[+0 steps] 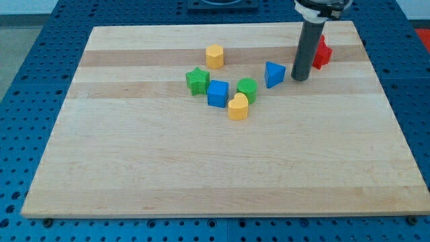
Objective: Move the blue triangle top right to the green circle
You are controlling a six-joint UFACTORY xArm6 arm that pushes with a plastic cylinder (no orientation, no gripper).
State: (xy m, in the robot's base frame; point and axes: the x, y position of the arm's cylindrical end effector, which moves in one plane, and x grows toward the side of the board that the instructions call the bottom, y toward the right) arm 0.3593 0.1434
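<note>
On the wooden desk (134,175), going from the view's left, sat a green star (197,81), a yellow hexagon (214,56) at its 1 o'clock, a blue cube (218,93), a yellow block (238,107) of rounded shape, and the green circle (247,89), touching that yellow block. The blue triangle (274,74) stood near the green circle, at its 2 o'clock, apart from it. My tip (299,78) rested just beside the triangle, at its 3 o'clock. A red block (322,52), shape unclear, lay half hidden behind the rod.

There were no jaws on this arm, only the rod, so nothing could be clamped. The triangle looked small, light and rigid, likely to slide easily and to spin if struck off-centre. I judged a flat face the best place to push, squarely through its middle.
</note>
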